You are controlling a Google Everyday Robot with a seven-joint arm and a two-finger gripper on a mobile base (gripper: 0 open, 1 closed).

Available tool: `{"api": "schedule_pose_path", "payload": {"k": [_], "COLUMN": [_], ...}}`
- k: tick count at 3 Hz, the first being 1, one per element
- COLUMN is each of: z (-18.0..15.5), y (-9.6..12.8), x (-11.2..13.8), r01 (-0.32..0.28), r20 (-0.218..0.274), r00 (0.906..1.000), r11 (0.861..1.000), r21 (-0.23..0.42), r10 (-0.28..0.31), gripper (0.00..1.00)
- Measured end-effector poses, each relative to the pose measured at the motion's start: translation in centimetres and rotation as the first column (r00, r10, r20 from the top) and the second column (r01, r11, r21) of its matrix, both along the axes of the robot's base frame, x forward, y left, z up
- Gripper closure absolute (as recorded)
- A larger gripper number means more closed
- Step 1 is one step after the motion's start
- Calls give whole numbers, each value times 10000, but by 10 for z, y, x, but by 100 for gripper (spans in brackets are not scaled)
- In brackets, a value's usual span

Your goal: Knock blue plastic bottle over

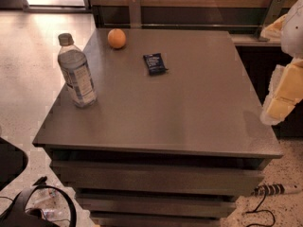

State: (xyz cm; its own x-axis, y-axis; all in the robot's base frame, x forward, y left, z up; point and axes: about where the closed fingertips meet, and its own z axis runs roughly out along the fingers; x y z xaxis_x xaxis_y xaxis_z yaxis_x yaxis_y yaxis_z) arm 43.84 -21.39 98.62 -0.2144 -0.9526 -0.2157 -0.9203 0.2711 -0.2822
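The blue plastic bottle (76, 73) stands upright near the left edge of the grey table (189, 117). It is clear, with a dark cap and a blue-and-white label. My gripper (280, 107) shows as pale yellow and white shapes at the right edge of the view, beyond the table's right side and far from the bottle. It touches nothing on the table.
An orange (116, 38) sits at the table's back left. A small dark blue flat packet (155, 63) lies near the back middle. A power strip (275, 189) and cables lie on the floor at lower right; dark gear (28, 207) sits at lower left.
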Motion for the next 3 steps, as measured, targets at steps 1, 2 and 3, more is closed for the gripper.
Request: {"api": "schedule_pose_path", "payload": {"k": [1, 2, 3], "z": [0, -3, -19], "y": [0, 13, 46], "x": [0, 3, 10], "r01": [0, -6, -220], "r20": [2, 76, 97], "r00": [10000, 10000, 9997], "r11": [10000, 9995, 9905], "r21": [0, 303, 1355], "r10": [0, 3, 209], "gripper": [0, 0, 0]}}
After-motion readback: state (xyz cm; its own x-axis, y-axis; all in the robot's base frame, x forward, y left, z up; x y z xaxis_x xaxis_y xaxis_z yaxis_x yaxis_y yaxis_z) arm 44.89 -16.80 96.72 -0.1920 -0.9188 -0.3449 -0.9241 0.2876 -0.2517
